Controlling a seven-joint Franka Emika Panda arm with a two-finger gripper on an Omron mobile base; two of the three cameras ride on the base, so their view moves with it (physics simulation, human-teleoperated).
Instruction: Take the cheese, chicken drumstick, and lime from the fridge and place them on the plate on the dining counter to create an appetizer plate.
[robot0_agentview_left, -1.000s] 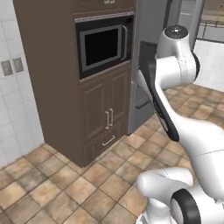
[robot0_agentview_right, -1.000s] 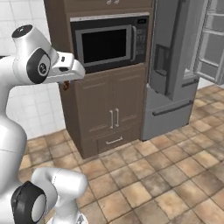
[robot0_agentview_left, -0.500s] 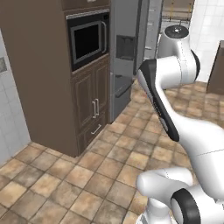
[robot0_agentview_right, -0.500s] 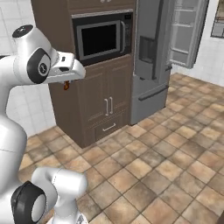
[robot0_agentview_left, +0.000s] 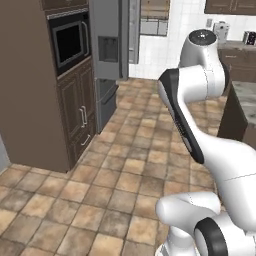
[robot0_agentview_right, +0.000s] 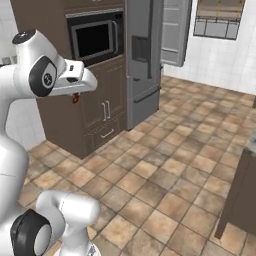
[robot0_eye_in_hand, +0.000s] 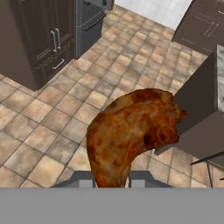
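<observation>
**A:** Three views logged; take them in order. What do you get in the left base view?

**B:** You see the arm (robot0_agentview_left: 200, 115) rising from the lower right, its white links bent toward the right side. The fridge (robot0_agentview_left: 112, 47) stands at the far left of centre, grey, just beside the dark cabinet with the black microwave (robot0_agentview_left: 70, 42). A corner of the dining counter (robot0_agentview_left: 245, 107) shows at the right edge, marbled top over a dark base. Brown floor tiles (robot0_agentview_left: 115, 185) lie between. You cannot judge the jaws from here.

**A:** Right base view?

**B:** You find the arm at the left, with its hand reaching right at about microwave height. A small reddish-brown bit, the chicken drumstick (robot0_agentview_right: 75, 98), hangs just under the hand. The fridge (robot0_agentview_right: 145, 60) is far, centre, with one door (robot0_agentview_right: 175, 30) swung open to its right. The counter's dark base (robot0_agentview_right: 242, 200) sits at the near right edge.

**A:** Hand view?

**B:** You look down on the chicken drumstick (robot0_eye_in_hand: 131, 133), large in the middle, its narrow end running down between the fingertips (robot0_eye_in_hand: 142, 180) of the gripper (robot0_eye_in_hand: 112, 179). The jaws stand narrow, pinched on the drumstick, holding it clear above the floor. Beyond it you see the fridge's lower front (robot0_eye_in_hand: 89, 22) at upper left, and the dining counter (robot0_eye_in_hand: 205, 109) at the right, stone top above the dark side panel.

**A:** Cheese, lime, plate?

**B:** You cannot make them out.
</observation>
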